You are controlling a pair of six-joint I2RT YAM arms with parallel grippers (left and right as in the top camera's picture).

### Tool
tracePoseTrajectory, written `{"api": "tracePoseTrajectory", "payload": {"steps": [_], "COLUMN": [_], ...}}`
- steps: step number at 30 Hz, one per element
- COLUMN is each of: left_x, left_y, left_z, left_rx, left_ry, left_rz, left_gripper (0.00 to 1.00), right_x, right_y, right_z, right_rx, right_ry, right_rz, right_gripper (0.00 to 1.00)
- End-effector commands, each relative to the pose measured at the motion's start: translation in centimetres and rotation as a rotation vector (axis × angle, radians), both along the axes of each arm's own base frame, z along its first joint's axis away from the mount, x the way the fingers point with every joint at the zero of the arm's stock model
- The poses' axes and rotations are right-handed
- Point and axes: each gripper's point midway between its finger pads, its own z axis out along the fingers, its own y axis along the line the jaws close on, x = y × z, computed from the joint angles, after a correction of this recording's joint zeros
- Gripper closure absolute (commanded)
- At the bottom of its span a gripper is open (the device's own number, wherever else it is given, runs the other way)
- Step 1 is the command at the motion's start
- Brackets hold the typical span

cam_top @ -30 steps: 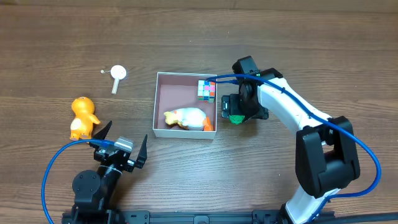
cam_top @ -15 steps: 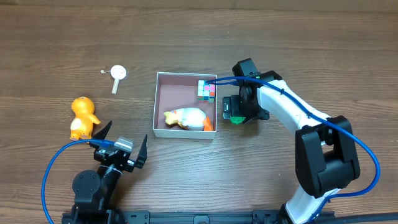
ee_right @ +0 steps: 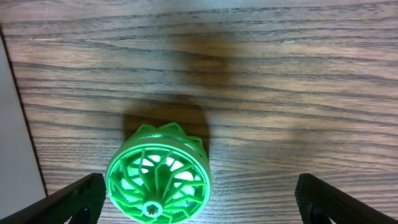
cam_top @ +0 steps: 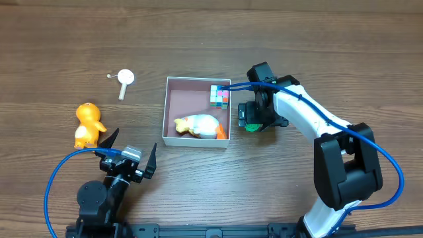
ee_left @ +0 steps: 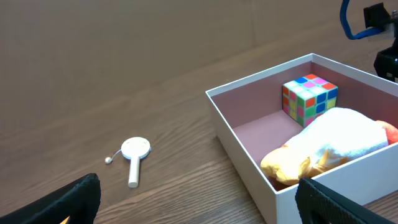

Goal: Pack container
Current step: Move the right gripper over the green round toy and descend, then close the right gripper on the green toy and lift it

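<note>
The container [cam_top: 188,99] sits open at the middle of the desk [cam_top: 344,53]. A colored cube [cam_top: 219,96] stands in its 1 o'clock corner. A white and yellow plush [cam_top: 198,125] lies along its 6 o'clock wall.

Just outside the 3 o'clock wall, not touching it, a green wheel [ee_right: 158,174] lies flat on the wood. The right gripper [cam_top: 254,119] hangs over the wheel with its fingers spread wide on either side, holding nothing.

The left gripper [cam_top: 132,147] is at 7 o'clock of the container, also spread wide and empty. An orange duck [cam_top: 88,124] stands at 9 o'clock, well apart from the container. A white rattle drum lies at 10 o'clock.
</note>
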Motion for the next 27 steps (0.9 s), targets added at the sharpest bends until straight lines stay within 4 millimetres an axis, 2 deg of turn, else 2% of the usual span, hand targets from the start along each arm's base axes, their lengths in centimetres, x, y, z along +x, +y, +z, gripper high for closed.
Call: {"api": "tracePoseTrajectory", "payload": {"steps": [1, 2, 4, 7, 13, 15, 17, 19, 27], "left_x": [0.0, 0.0, 0.0, 0.0, 0.0, 0.0, 0.0, 0.0, 0.0], "left_y": [0.2, 0.2, 0.2, 0.2, 0.2, 0.2, 0.2, 0.2, 0.2], "left_z": [0.0, 0.0, 0.0, 0.0, 0.0, 0.0, 0.0, 0.0, 0.0], "left_rx": [0.014, 0.014, 0.014, 0.014, 0.014, 0.014, 0.014, 0.014, 0.014], "left_ry": [-0.008, -0.008, -0.008, -0.008, -0.008, -0.008, -0.008, -0.008, -0.008], "left_rz": [0.008, 0.008, 0.008, 0.008, 0.008, 0.008, 0.008, 0.008, 0.008], "left_gripper": [0.0, 0.0, 0.0, 0.0, 0.0, 0.0, 0.0, 0.0, 0.0], "right_x": [0.0, -0.3, -0.4, 0.2, 0.4, 0.0, -0.8, -1.2, -0.6], "right_y": [0.2, 1.1, 1.2, -1.1, -2.9, -1.7, 0.6, 1.4, 0.9], "right_z": [0.4, 0.3, 0.3, 0.4, 0.7, 0.5, 0.3, 0.3, 0.3], "right_rx": [0.006, 0.056, 0.063, -0.064, -0.165, -0.097, 0.03, 0.077, 0.042], "right_ry": [-0.014, 0.004, 0.01, -0.027, -0.054, -0.026, 0.024, 0.042, 0.016], "right_rz": [0.01, 0.039, 0.034, -0.014, -0.063, -0.023, 0.057, 0.081, 0.078], "right_gripper": [0.0, 0.0, 0.0, 0.0, 0.0, 0.0, 0.0, 0.0, 0.01]}}
